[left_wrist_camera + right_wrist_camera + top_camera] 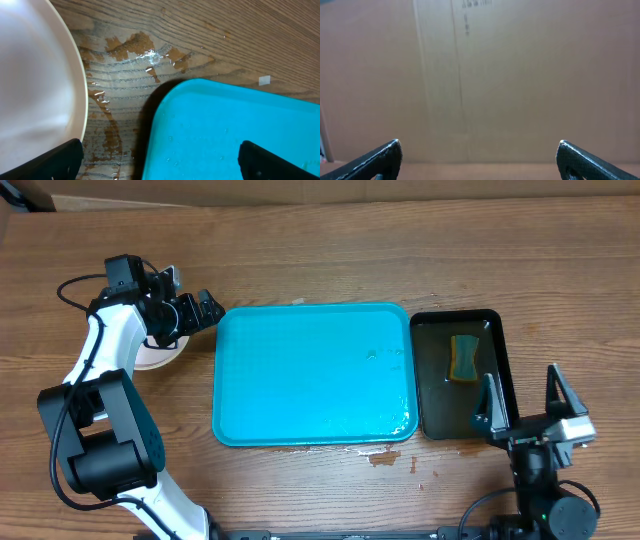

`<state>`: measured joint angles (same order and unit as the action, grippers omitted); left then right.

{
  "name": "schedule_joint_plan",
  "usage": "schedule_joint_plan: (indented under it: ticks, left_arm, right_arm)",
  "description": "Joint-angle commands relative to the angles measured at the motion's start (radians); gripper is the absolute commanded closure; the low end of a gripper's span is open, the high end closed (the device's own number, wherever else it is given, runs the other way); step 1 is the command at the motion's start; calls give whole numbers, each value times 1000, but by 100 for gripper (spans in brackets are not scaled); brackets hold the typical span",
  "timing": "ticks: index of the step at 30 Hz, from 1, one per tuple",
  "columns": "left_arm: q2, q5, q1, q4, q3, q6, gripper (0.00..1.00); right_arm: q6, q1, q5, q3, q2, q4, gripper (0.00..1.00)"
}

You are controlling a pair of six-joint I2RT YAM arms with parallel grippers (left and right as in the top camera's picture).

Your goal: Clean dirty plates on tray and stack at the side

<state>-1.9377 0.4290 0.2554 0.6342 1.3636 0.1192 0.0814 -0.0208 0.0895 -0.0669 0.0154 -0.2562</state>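
The turquoise tray (310,375) lies in the middle of the table with no plate on it, only a film of water. A pale plate (152,358) sits on the wood left of the tray, mostly hidden under my left arm; how many are stacked there I cannot tell. My left gripper (198,315) hangs open between that plate and the tray's far-left corner. In the left wrist view the plate (35,85) fills the left side, the tray (230,125) the right, and the gripper (160,146) holds nothing. My right gripper (522,392) (480,146) stands open and empty near the front right.
A narrow black tray (490,330) right of the turquoise one holds a yellow-green sponge (463,358). Water wets the wood (130,55) by the tray's corner, and a brown puddle (385,457) lies at its front edge. A cardboard wall (480,70) fills the right wrist view.
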Motion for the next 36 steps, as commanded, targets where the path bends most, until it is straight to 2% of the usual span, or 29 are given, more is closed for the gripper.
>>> schedule_joint_plan:
  ticks: [1, 13, 20, 36]
  left_arm:
    - [8, -3, 1, -3, 0, -27, 0]
    - [8, -3, 1, -3, 0, -27, 0]
    - [8, -3, 1, -3, 0, -27, 0]
    - [8, -3, 1, -3, 0, -27, 0]
  right_arm:
    - [0, 3, 2, 61, -13, 2, 0]
    - [-8, 3, 2, 60, -13, 334, 0]
    - [-162, 3, 2, 60, -13, 333, 0]
    - [-194, 3, 9, 59, -13, 333, 0]
